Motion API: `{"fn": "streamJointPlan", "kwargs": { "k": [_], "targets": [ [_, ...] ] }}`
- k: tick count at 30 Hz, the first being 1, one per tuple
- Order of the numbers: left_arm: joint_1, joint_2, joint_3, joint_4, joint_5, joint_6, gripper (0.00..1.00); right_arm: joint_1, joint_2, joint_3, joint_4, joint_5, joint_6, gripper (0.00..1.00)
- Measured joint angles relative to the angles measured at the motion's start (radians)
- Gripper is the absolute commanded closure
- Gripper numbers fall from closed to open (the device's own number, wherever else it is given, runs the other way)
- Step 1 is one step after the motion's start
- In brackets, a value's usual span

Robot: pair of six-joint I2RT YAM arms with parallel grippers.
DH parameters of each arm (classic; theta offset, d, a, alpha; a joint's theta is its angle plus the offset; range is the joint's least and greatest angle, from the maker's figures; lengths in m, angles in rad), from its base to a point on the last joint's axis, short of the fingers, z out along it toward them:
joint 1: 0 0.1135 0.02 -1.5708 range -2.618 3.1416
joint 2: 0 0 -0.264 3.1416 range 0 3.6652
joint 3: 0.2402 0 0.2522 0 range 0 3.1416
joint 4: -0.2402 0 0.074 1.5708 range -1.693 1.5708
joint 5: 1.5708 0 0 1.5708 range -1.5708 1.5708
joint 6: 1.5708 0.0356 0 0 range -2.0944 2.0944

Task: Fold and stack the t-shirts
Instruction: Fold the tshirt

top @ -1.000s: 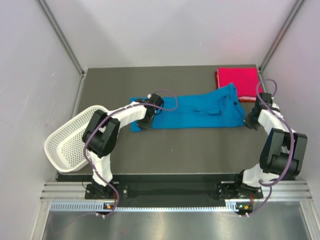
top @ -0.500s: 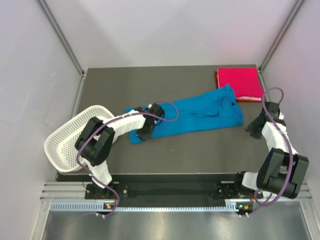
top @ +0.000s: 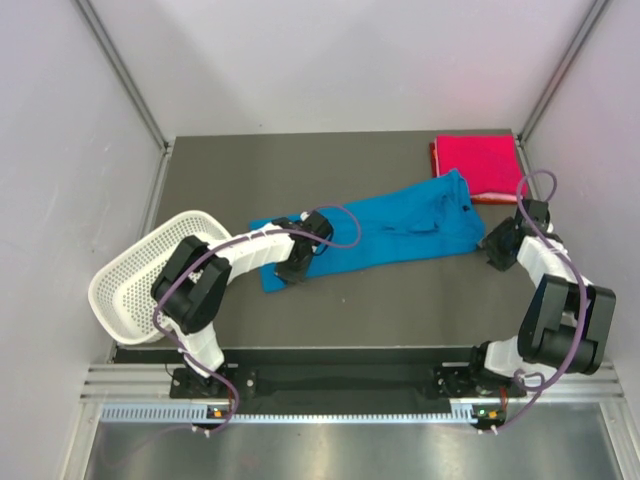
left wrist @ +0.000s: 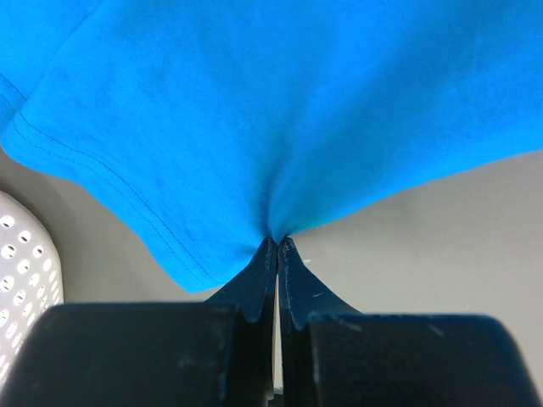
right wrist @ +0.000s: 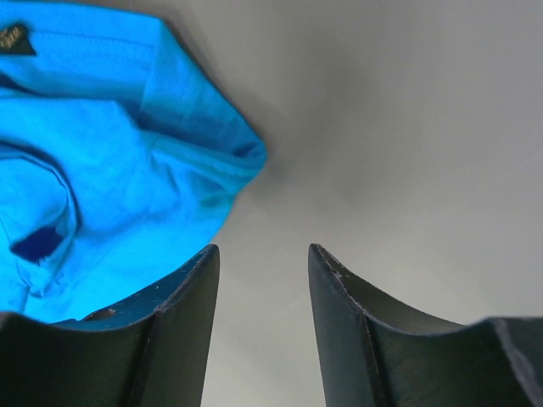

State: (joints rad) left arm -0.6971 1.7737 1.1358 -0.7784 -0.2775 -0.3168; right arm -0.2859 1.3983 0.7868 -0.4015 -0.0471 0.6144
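While L gripper (left wrist: 277, 242) pinches the near hem of the blue t-shirt (top: 400, 225), R gripper (right wrist: 259, 254) stands part open, nothing betw. its fingers (right wrist: 182, 322).
White basket (top: 135, 285) hangs off table (top: 300, 170) edge at 8 o'clock; blue t-shirt lies slantwise mid-table, L at its 8 o'clock end, R just beside its 3 o'clock end. Folded pink-red t-shirt (top: 478, 165) at 1 o'clock, blue tip touching it.

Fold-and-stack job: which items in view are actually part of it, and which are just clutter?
Part of the job:
- blue t-shirt, spread on the table, pinched by the shut left gripper
- pink-red t-shirt, folded at the far right corner
- right gripper, open beside the blue t-shirt's edge

Just lying about:
- white mesh basket, tilted at the table's left edge
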Motion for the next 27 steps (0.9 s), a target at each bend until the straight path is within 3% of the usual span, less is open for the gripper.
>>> {"fn": "streamJointPlan", "kwargs": {
  "k": [27],
  "targets": [
    [-0.019, -0.023, -0.027, -0.002, -0.027, 0.000, 1.00, 0.018, 0.093, 0.019, 0.092, 0.012, 0.150, 0.55]
  ]
}}
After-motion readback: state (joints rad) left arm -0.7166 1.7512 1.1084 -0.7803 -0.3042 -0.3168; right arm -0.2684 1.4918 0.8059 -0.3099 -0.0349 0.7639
